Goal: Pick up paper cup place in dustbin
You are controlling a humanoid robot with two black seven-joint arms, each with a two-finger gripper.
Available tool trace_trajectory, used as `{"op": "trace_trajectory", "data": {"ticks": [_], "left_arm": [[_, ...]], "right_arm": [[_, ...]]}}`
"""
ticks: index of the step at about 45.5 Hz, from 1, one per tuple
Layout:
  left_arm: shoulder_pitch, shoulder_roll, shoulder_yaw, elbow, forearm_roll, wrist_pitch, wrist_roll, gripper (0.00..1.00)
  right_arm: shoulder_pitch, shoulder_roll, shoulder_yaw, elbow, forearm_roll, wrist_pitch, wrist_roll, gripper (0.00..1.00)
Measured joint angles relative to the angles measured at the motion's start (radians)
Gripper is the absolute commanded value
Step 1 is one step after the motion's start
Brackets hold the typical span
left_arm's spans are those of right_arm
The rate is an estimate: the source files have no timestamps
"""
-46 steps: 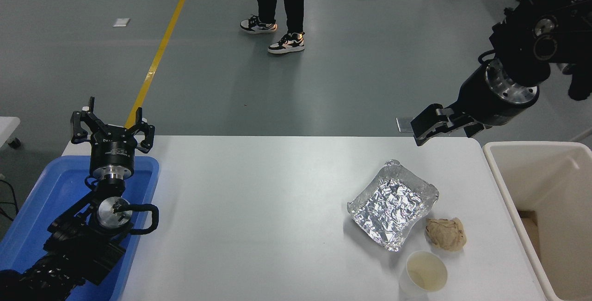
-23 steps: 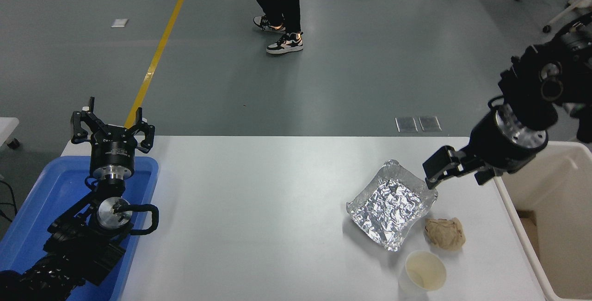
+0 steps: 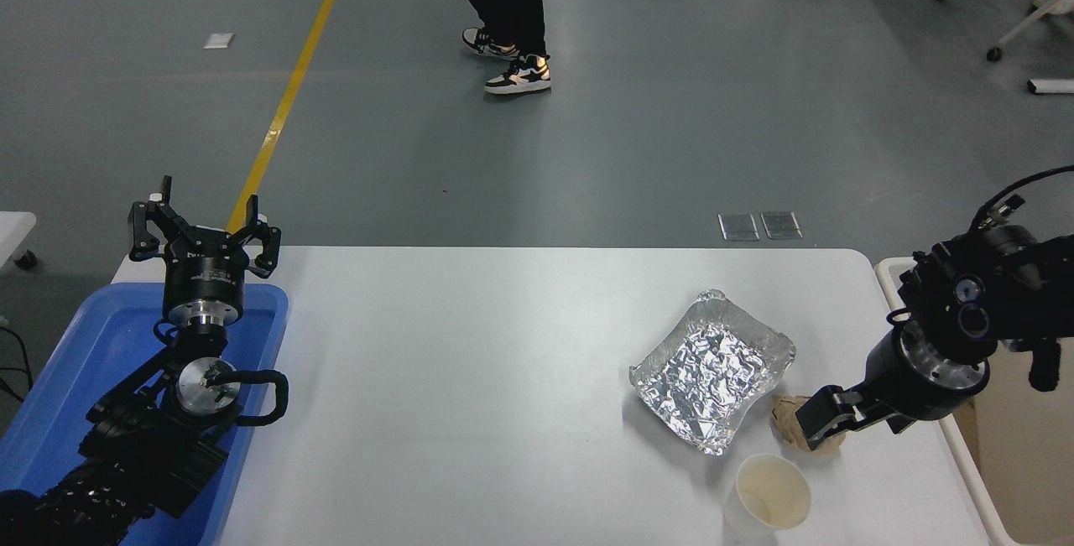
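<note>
The paper cup [image 3: 769, 496] stands upright on the white table [image 3: 470, 378] near its front edge, white with a cream inside. The dustbin [image 3: 973, 487], cream-white, stands off the table's right end, partly hidden by my right arm. My right gripper [image 3: 815, 427] hangs low just right of and behind the cup, over the crumpled brown paper ball [image 3: 784, 418]. It does not touch the cup, and its jaws stand open. My left gripper [image 3: 204, 236] is parked at the lower left, open and empty.
A square foil tray [image 3: 711, 370] lies just behind the cup, left of the paper ball. A shallow blue tray [image 3: 75, 353] sits under my left arm. A person's legs [image 3: 503, 18] are on the floor beyond the table.
My right arm has swung down and toward me, from high above the table's far right corner to low over the brown paper ball beside the cup. The person has shifted their feet.
</note>
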Motion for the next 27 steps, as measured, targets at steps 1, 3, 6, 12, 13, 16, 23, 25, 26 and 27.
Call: {"op": "trace_trajectory", "data": {"ticks": [1,3,6,12,13,16,23,25,26,27], "left_arm": [[0.000,0.000,0.000,0.000,0.000,0.000,0.000,0.99],[0.000,0.000,0.000,0.000,0.000,0.000,0.000,0.99],[0.000,0.000,0.000,0.000,0.000,0.000,0.000,0.99],[0.000,0.000,0.000,0.000,0.000,0.000,0.000,0.99],[0.000,0.000,0.000,0.000,0.000,0.000,0.000,0.99],[0.000,0.000,0.000,0.000,0.000,0.000,0.000,0.99],[0.000,0.000,0.001,0.000,0.001,0.000,0.000,0.99],[0.000,0.000,0.001,0.000,0.001,0.000,0.000,0.99],[0.000,0.000,0.001,0.000,0.001,0.000,0.000,0.99],[0.000,0.000,0.001,0.000,0.001,0.000,0.000,0.99]], "right_arm": [[-0.014,0.000,0.006,-0.002,-0.004,-0.004,0.000,1.00],[-0.028,0.000,0.012,-0.005,-0.008,-0.008,0.000,1.00],[-0.056,0.000,0.024,-0.014,-0.015,-0.018,-0.001,1.00],[-0.105,0.008,0.040,-0.034,-0.024,-0.043,-0.001,1.00],[-0.115,0.010,0.044,-0.038,-0.025,-0.046,-0.001,1.00],[-0.137,0.016,0.053,-0.049,-0.027,-0.055,-0.001,0.99],[-0.195,0.033,0.085,-0.082,-0.029,-0.069,-0.001,0.91],[-0.207,0.035,0.091,-0.089,-0.029,-0.071,-0.001,0.85],[-0.215,0.037,0.095,-0.093,-0.028,-0.072,-0.001,0.82],[-0.220,0.038,0.097,-0.095,-0.027,-0.073,-0.001,0.77]]}}
